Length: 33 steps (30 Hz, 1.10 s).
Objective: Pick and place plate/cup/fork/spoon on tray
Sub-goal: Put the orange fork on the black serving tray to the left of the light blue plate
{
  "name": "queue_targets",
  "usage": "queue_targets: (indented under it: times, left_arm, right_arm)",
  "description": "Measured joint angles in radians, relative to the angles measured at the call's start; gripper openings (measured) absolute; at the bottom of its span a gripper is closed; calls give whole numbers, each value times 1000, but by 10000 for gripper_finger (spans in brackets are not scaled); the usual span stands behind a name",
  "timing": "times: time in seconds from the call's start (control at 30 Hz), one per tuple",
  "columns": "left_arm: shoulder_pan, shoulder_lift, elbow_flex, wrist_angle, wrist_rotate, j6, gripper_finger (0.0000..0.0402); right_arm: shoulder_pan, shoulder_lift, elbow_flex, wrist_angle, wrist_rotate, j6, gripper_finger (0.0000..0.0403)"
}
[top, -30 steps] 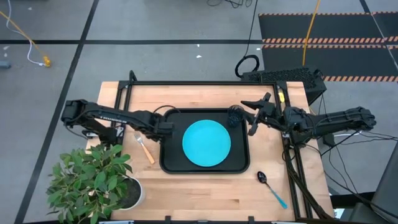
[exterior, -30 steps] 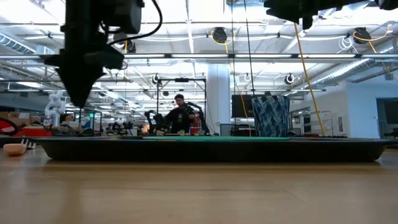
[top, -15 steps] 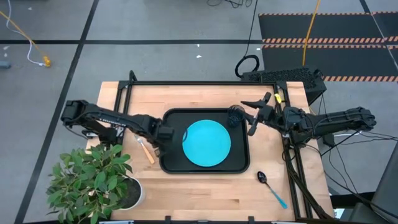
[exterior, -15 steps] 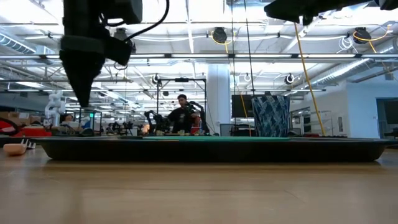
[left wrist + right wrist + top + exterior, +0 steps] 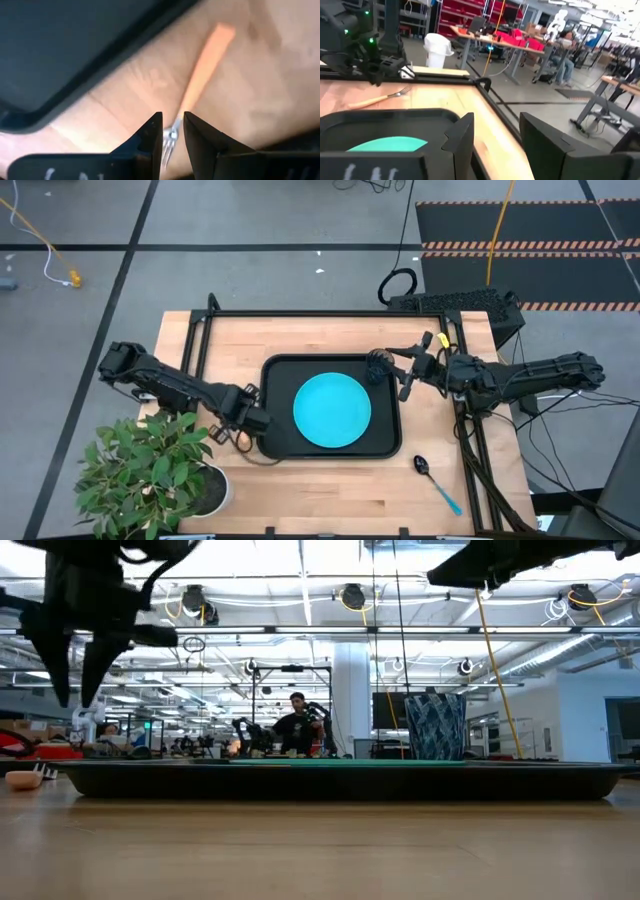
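Left gripper (image 5: 172,131) hovers over the fork (image 5: 196,93) left of centre, fingers narrowly parted, empty; right gripper (image 5: 496,131) part open, empty.

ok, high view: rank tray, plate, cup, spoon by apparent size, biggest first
1. tray, largest by far.
2. plate, lying inside the tray.
3. spoon, long but thin, on the table outside the tray.
4. cup, smallest, in a tray corner. The right gripper partly crowds it, so spoon versus cup is not certain.
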Motion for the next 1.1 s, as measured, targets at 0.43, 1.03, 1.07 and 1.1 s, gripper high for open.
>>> queue_targets:
  times: [0.43,1.03,1.07,1.1]
  left_arm:
    - [9,56,-101,67,15,158,81]
    - [101,55,-207,90,68,232,81]
    - [109,55,-211,105,87,239,81]
    - [117,55,-217,122,99,239,81]
  right_arm:
    - [13,-1,0,-98,-3,136,151]
    - [18,-1,0,37,106,-23,151]
    - [18,-1,0,44,124,-33,151]
    - [18,-1,0,53,150,-42,151]
